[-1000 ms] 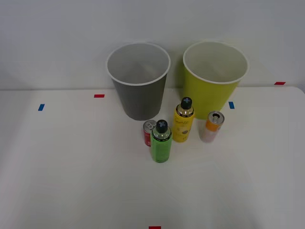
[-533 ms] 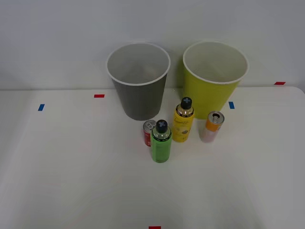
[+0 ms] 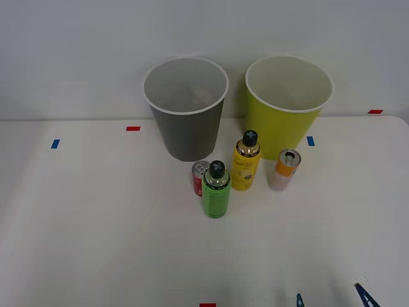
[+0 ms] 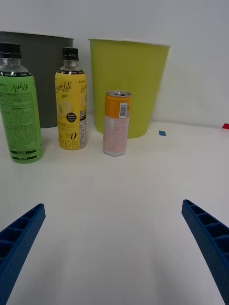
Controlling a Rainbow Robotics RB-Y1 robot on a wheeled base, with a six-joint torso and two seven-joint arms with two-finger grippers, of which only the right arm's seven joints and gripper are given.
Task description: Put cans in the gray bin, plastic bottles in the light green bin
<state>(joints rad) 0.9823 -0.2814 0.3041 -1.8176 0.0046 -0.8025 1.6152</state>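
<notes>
Front view looks down from above; wrist view sits low on the table [image 3: 96, 243]; both share the bins and bottles.

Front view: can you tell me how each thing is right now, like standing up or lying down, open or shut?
gray bin: upright, nothing visible inside.
light green bin: upright, nothing visible inside.
green bottle: standing, capped.
yellow bottle: standing, capped.
orange-and-white can: standing on the table.
red can: standing, partly behind the green bottle.
right gripper: open, holding nothing.
</notes>
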